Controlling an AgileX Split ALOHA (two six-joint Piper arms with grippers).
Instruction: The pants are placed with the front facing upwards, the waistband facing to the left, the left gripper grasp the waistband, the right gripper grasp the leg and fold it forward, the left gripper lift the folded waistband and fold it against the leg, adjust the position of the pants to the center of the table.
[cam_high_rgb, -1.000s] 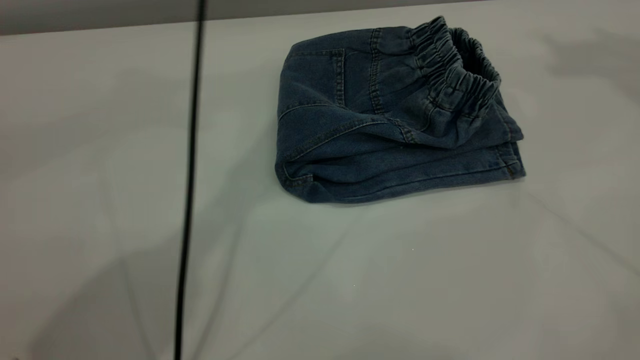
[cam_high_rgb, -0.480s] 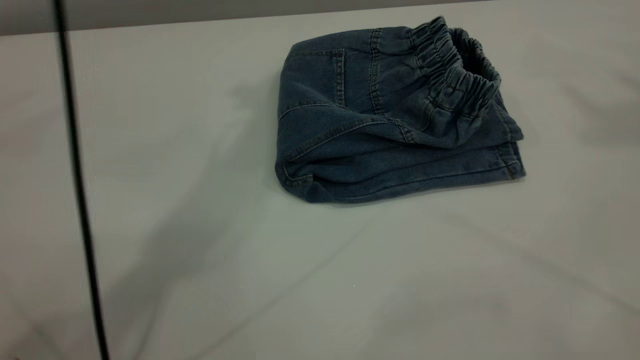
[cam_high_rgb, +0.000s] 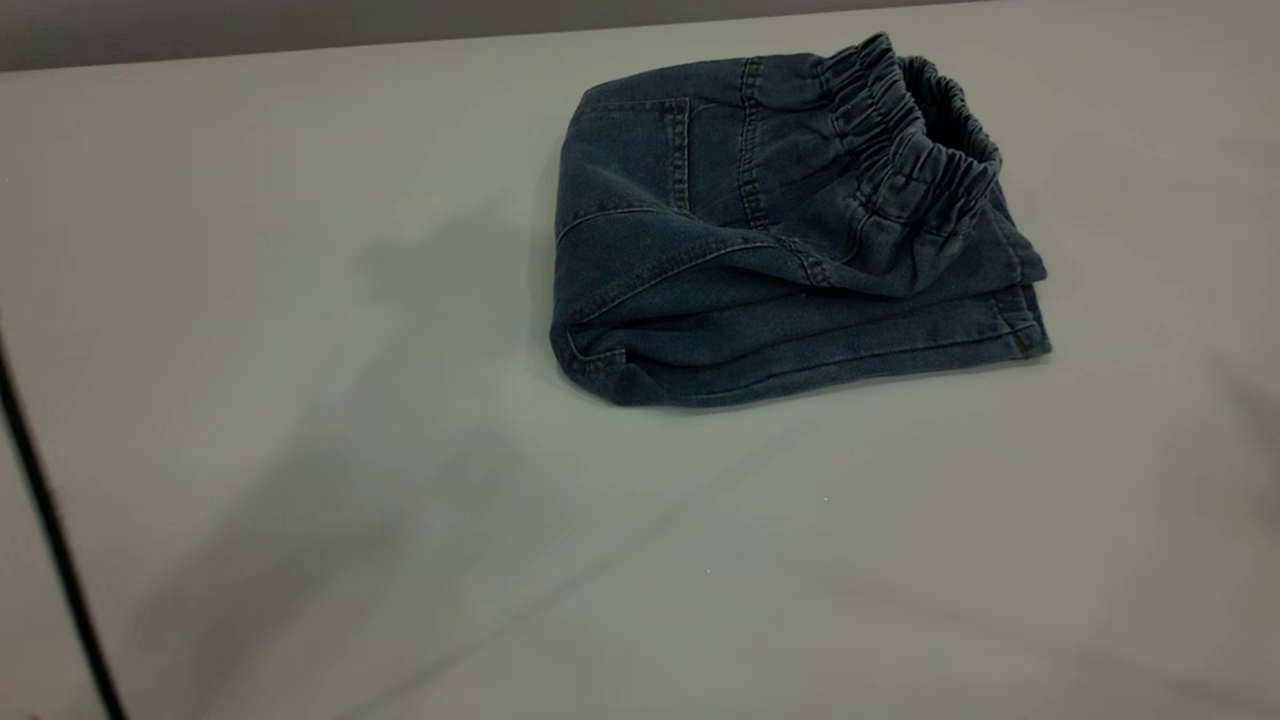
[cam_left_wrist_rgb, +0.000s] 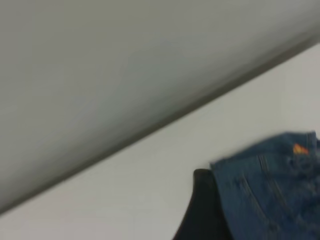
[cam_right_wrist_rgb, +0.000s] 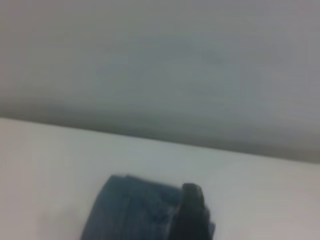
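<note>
Lying folded toward the surface's (cam_high_rgb: 300, 300) far right, the pants (cam_high_rgb: 780, 230) remain off-centre; each claw's state cannot be told, so any repositioning nudge risks unfolding the waistband (cam_high_rgb: 915, 150).

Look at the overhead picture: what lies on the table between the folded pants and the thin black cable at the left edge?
Nothing but bare table with soft shadows lies between the pants and the cable, shown in the exterior view.

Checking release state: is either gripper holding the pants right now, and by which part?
Apparently nothing is held. The folded pants lie free on the table, waistband untouched in the exterior view; the wrist views show only one dark fingertip each.
</note>
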